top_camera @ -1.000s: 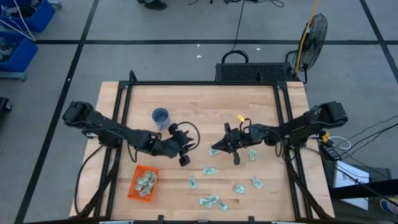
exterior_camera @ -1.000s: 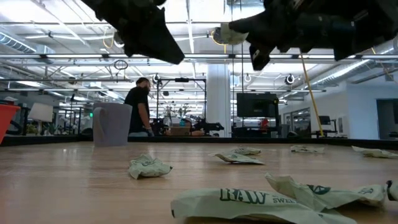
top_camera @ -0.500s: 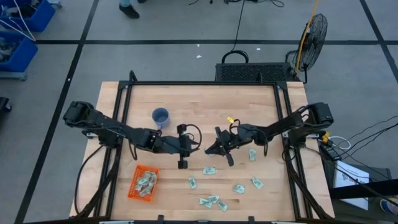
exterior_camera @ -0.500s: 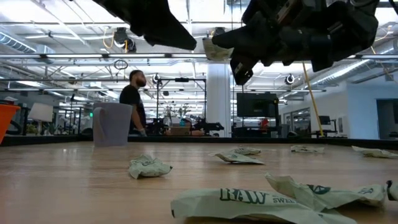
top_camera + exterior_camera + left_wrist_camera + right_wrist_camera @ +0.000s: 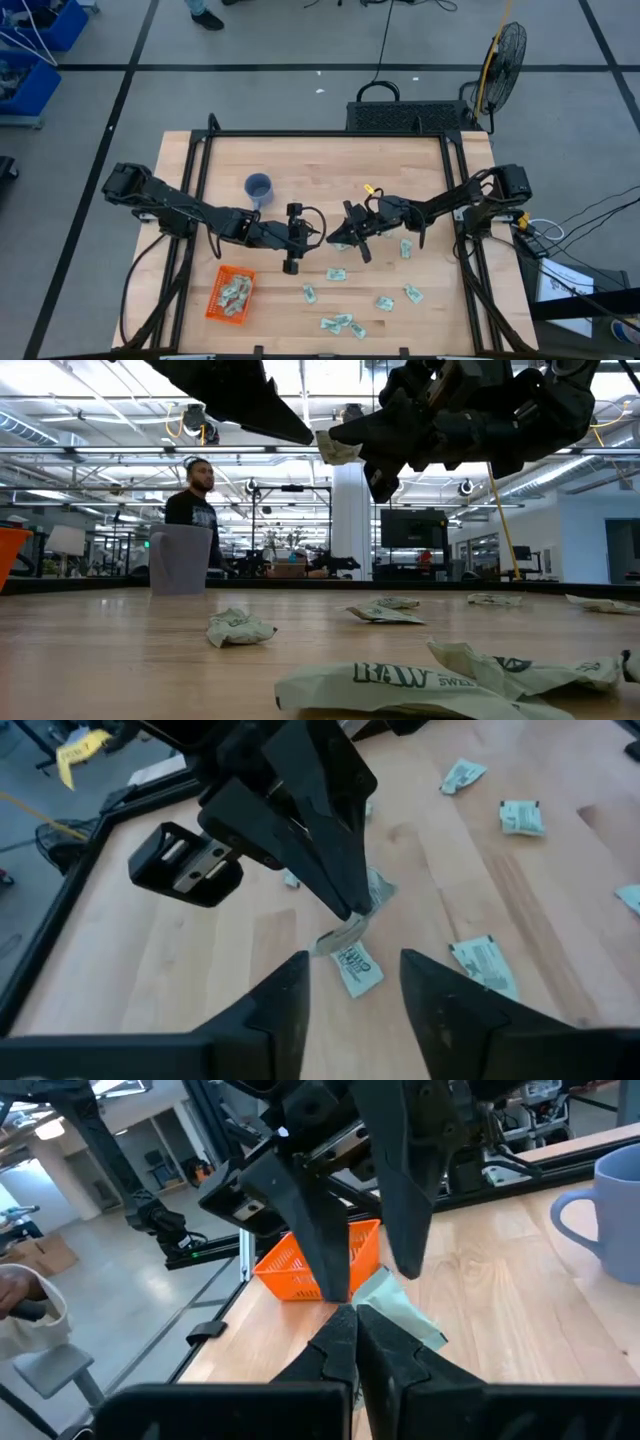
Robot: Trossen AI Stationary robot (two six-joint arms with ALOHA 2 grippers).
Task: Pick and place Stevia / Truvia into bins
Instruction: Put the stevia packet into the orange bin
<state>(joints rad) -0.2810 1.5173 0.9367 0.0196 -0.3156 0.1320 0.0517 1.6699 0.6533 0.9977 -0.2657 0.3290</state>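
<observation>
You can read only one print clearly: "RAW" in green capitals, then partial "SWEE", on crumpled sachet [image 5: 420, 685] nearest low camera. Print on other sachets [image 5: 355, 966] is too small for you to read.

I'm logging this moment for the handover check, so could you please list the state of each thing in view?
right gripper: shut on a sachet, held in the air.
left gripper: open, facing that sachet.
orange basket: holds several sachets.
loose sachets: lying on the table.
blue cup: upright.
</observation>
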